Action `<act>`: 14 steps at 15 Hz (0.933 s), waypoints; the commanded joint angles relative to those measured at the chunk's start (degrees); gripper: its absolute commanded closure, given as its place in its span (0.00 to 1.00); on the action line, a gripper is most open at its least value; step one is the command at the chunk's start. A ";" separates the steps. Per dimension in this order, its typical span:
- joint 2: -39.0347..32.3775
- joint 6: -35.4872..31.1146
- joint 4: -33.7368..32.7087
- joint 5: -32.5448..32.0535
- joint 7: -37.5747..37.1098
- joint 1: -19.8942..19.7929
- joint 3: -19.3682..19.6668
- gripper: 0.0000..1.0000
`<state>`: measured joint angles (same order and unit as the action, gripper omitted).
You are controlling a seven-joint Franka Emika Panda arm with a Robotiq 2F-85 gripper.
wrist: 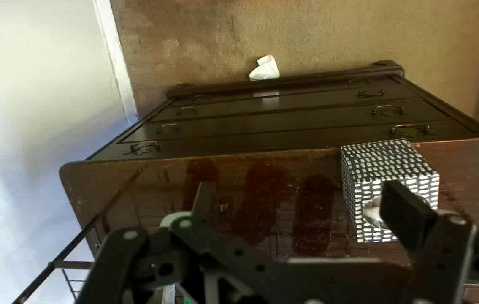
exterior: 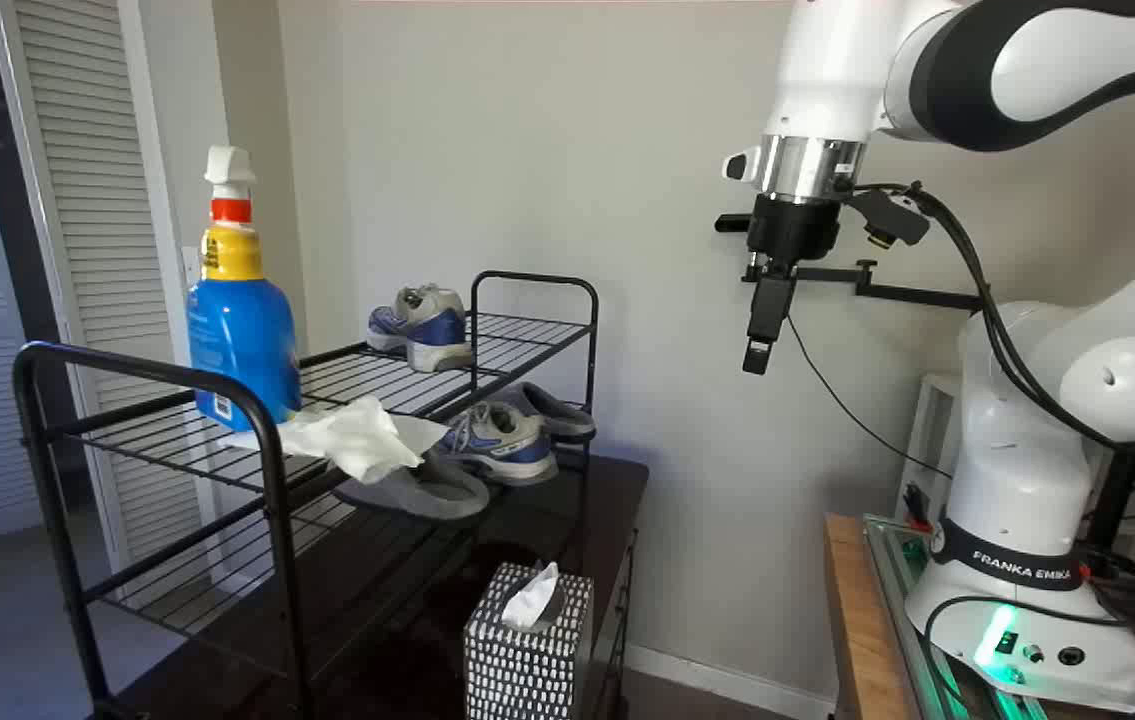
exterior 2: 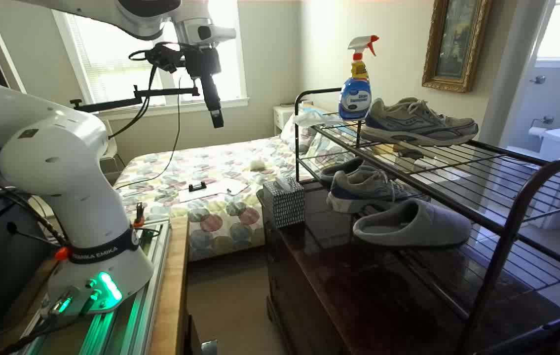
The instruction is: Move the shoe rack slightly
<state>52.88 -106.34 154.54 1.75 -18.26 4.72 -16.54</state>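
A window [exterior 2: 107,54] glares beyond the bed [exterior 2: 233,224] (circle-patterned) — pale walls [exterior: 547,180], dark dresser [wrist: 256,126].

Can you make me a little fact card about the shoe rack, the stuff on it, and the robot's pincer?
Shoe rack: black, standing on a dark dresser
On top: blue spray bottle, crumpled white sheet, one sneaker
Lower down: another sneaker, two grey slippers
Also on dresser: patterned tissue box
Pincer: open in mid-air, touching nothing

Shoe rack [exterior 2: 450,202]: on the dark dresser [exterior 2: 354,296]
Spray bottle [exterior 2: 356,102]: upright up top, far end from me
Sneakers [exterior 2: 418,123]: one up top, one lower
Gripper [exterior 2: 216,118]: hanging well apart from the rack
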 commanded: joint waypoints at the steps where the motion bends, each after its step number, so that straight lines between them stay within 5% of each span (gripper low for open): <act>1: -0.13 0.10 -0.10 -0.32 -0.26 0.39 0.35 0.00; 7: -0.37 0.01 -0.06 -1.21 -0.55 -0.29 0.08 0.00; 14: -2.83 -3.35 -2.06 -3.68 7.24 -3.14 7.89 0.00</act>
<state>52.55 -108.50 154.41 0.69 -14.70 3.44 -11.61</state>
